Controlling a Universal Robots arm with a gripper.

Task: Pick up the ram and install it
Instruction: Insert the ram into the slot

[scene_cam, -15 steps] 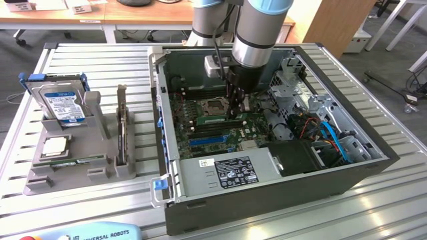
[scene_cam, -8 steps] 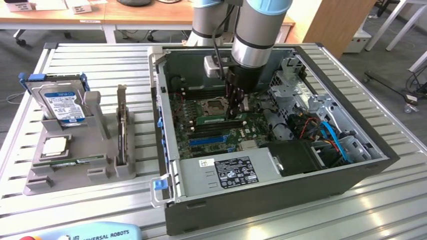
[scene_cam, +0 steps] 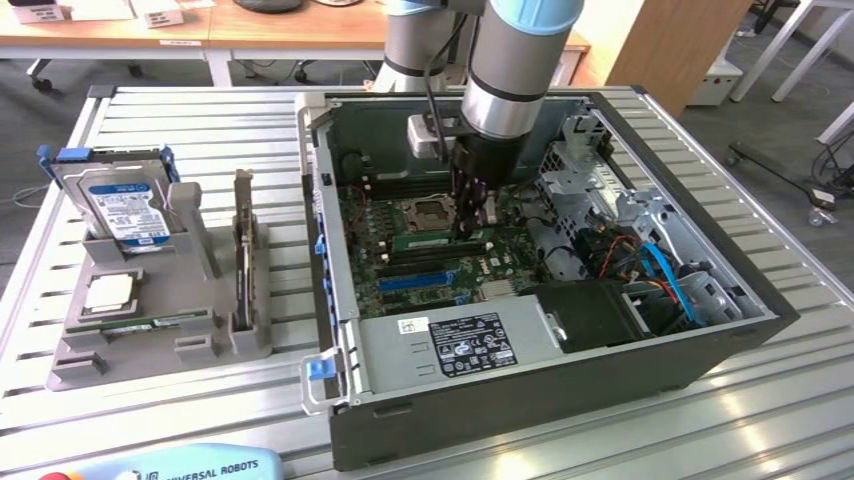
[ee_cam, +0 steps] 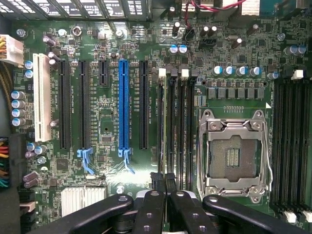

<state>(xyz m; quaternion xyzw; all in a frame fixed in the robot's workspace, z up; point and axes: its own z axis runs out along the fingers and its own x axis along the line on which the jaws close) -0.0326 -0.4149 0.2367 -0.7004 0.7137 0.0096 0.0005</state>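
Note:
My gripper [scene_cam: 469, 228] reaches straight down into the open computer case [scene_cam: 350, 300], over the motherboard. The ram [scene_cam: 424, 240], a thin green stick, stands on edge in the memory slots beside the empty CPU socket [scene_cam: 430, 212]. The shut fingertips sit at its right end in the exterior view, pinching it. In the wrist view the black fingers [ee_cam: 152, 204] come together over the row of black memory slots [ee_cam: 175, 126], next to the CPU socket [ee_cam: 234, 153]. How deep the ram sits in its slot is hidden by the fingers.
A grey parts holder [scene_cam: 200, 235] at the exterior view's left carries a hard drive [scene_cam: 124, 208], a silver CPU chip [scene_cam: 110, 290], an upright card [scene_cam: 243, 255] and a flat green strip [scene_cam: 150, 322]. Case walls, the drive cage [scene_cam: 587, 170] and cables [scene_cam: 661, 270] hem in the arm.

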